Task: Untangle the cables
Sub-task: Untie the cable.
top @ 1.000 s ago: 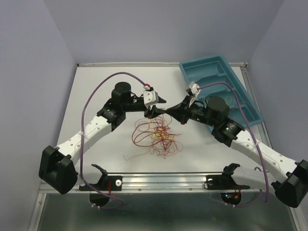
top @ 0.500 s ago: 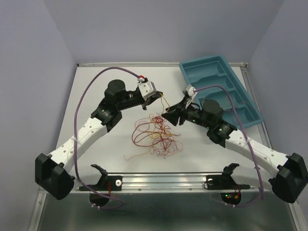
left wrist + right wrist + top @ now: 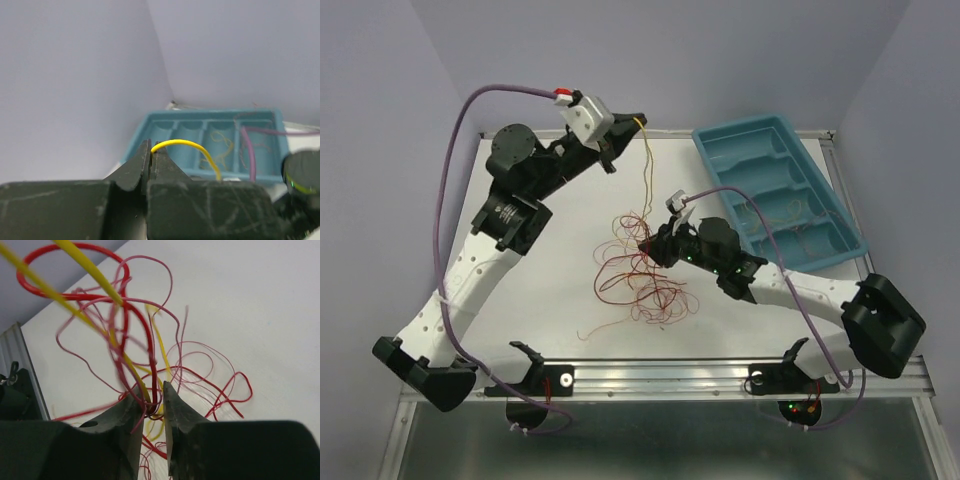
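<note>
Well, thin cables in teal tray

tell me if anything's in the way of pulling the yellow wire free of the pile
Yes: the yellow wire, pinched in the left fingers, runs down into the tangle, where red loops cross it just above the right fingers.

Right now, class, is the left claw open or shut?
Shut. In its wrist view, the left claw pinches the yellow cable between touching jaws.
</note>
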Tool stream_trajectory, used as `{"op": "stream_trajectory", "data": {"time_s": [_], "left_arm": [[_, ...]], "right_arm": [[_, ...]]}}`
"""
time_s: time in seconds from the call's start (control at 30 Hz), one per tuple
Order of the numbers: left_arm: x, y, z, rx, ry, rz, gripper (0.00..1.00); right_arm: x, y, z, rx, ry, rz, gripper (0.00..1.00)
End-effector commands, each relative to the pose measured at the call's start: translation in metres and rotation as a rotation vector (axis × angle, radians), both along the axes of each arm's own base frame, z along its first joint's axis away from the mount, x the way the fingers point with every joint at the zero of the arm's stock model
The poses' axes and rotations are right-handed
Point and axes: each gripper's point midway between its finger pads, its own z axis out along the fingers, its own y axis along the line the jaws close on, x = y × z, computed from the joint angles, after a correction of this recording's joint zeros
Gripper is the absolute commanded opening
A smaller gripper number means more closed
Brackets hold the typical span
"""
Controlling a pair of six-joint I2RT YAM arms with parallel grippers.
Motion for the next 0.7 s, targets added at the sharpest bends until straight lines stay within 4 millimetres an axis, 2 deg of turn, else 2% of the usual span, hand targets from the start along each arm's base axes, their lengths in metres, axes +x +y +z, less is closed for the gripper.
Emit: {"op": "stream_trajectory", "data": {"time_s": [0.0,0.07,0.1,0.13,0.2,0.23,0.3,0.33,0.43,0.47,0.57,0.6,0.63,0.67], "left_arm": [[-0.023,0.061,0.133,-0.216,-0.249,0.213,0.00],[-0.018,0.083,0.160,-0.260,-0.287,0.334,0.00],[-0.031,0.101,0.189,-0.310,-0.343,0.376,0.00],[-0.032,0.110,0.201,-0.334,-0.370,0.421,0.00],[-0.033,0.142,0.224,-0.386,-0.425,0.571,0.00],[-0.046,0.160,0.245,-0.445,-0.482,0.618,0.00],[-0.055,0.194,0.264,-0.510,-0.534,0.767,0.00],[-0.060,0.206,0.273,-0.555,-0.570,0.817,0.00],[-0.065,0.233,0.285,-0.585,-0.596,0.955,0.00],[-0.064,0.237,0.285,-0.587,-0.590,0.985,0.00],[-0.064,0.247,0.286,-0.600,-0.597,1.046,0.00],[-0.063,0.246,0.285,-0.598,-0.595,1.049,0.00],[-0.059,0.243,0.283,-0.588,-0.589,1.041,0.00],[-0.060,0.241,0.282,-0.587,-0.591,1.026,0.00]], "right_arm": [[0.016,0.008,-0.010,-0.003,0.004,-0.050,0.22],[0.021,0.013,-0.016,-0.003,0.030,-0.056,0.21],[0.022,0.016,-0.028,-0.023,0.054,-0.051,0.20],[0.022,0.018,-0.032,-0.028,0.063,-0.048,0.18],[0.026,0.023,-0.036,-0.029,0.085,-0.060,0.13],[0.029,0.023,-0.047,-0.053,0.112,-0.076,0.11],[0.037,0.025,-0.052,-0.073,0.128,-0.103,0.10],[0.041,0.022,-0.069,-0.118,0.167,-0.133,0.10],[0.059,0.015,-0.086,-0.200,0.222,-0.249,0.10],[0.067,0.008,-0.101,-0.244,0.253,-0.318,0.10],[0.076,0.002,-0.114,-0.326,0.301,-0.386,0.11],[0.076,0.001,-0.122,-0.349,0.315,-0.393,0.18],[0.075,0.002,-0.122,-0.351,0.318,-0.388,0.28],[0.071,0.006,-0.120,-0.349,0.318,-0.348,0.28]]}}
